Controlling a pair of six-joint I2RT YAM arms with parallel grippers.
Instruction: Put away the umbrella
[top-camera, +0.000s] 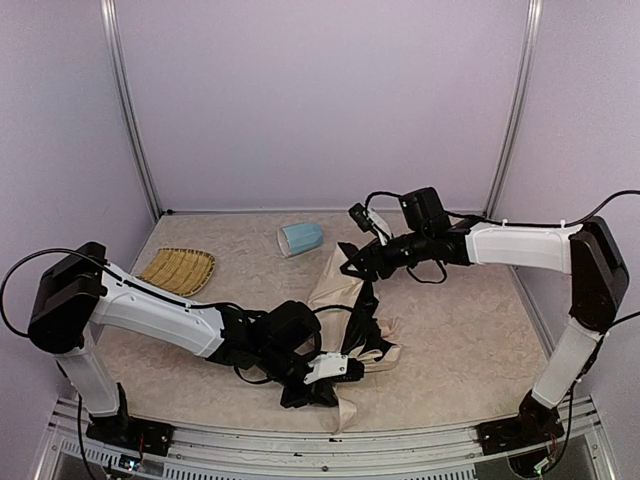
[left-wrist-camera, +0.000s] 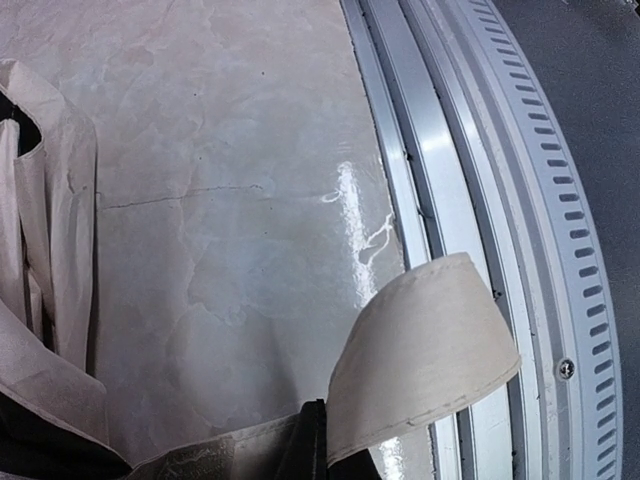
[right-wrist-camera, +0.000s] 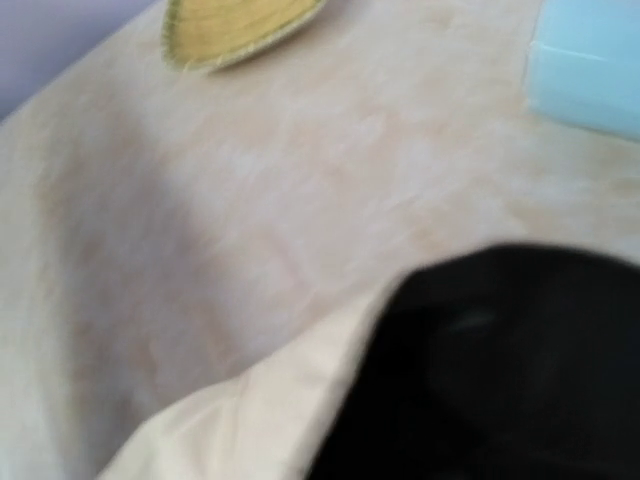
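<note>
Marbled beige desk (top-camera: 470, 330) carries the umbrella (top-camera: 333, 285), loosely collapsed, its cream fabric and black lining sprawled from the centre to the near edge. A woven yellow tray (top-camera: 178, 270) lies at the left, and a light-blue mug (top-camera: 300, 238) lies tipped behind. The left hand (top-camera: 325, 372) is closed at the umbrella's near end. The right hand (top-camera: 358, 265) is at its far end, and I cannot tell whether it is open.

Marbled table (top-camera: 460, 330) carries the umbrella (top-camera: 330, 285), straw tray (top-camera: 178, 270), and mug (top-camera: 300, 238), seemingly tipped.
</note>
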